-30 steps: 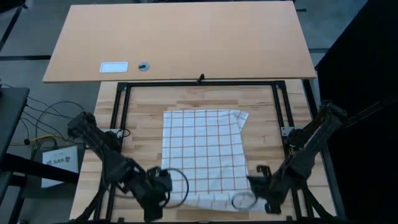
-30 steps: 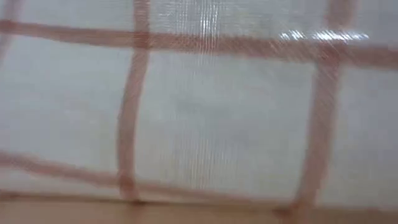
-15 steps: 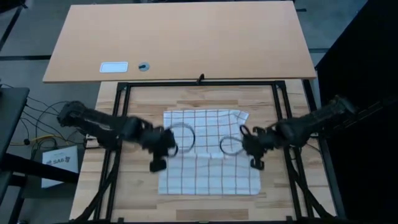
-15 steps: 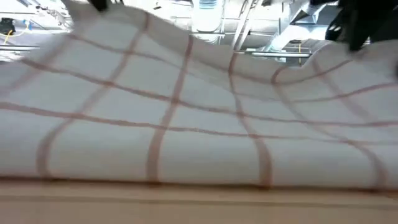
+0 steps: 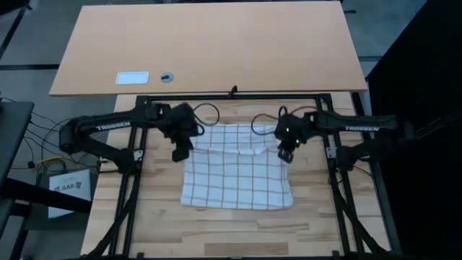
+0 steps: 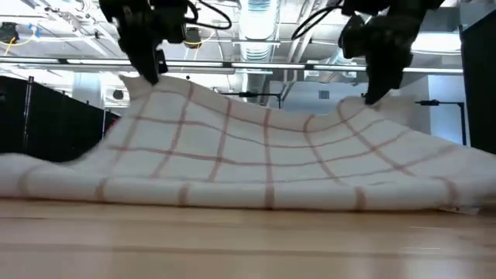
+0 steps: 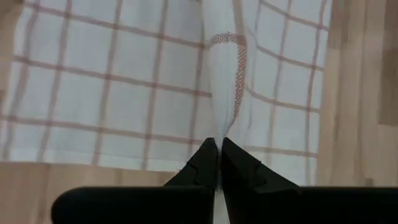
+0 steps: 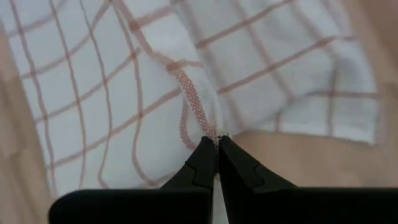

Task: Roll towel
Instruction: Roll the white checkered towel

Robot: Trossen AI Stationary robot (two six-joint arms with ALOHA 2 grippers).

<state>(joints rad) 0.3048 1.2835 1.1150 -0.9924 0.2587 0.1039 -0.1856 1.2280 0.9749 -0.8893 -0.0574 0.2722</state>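
My left pincer (image 5: 180, 149) is clamped tight on the towel (image 5: 237, 173), its two fingers (image 7: 200, 169) pressed together with a thin pleat of cloth caught between them. It holds the towel's near left corner raised off the surface (image 5: 159, 217); in the low view that pincer (image 6: 152, 74) hangs over the lifted peak of cloth on that side. My right pincer (image 5: 285, 153) is likewise closed on the towel, fingers (image 8: 235, 171) meeting on a pinched hemmed edge at the near right corner, and in the low view I see it (image 6: 372, 94) coming down onto the cloth's other raised point.

Between my two pincers the held edge sags a little, and from there the towel slopes down toward the near edge of the surface, where it lies folded over on itself, the fold line running side to side. The folded towel sits around the middle of the wooden surface, inside the black frame (image 5: 231, 96) that borders it, well short of the near edge and clear of both side rails.

Both arms reach in from the sides across the far half of the surface. Beyond the frame stands a larger tan tabletop (image 5: 209, 47) carrying a small white card (image 5: 132, 78) and a small round dark object (image 5: 167, 76) just beside it.
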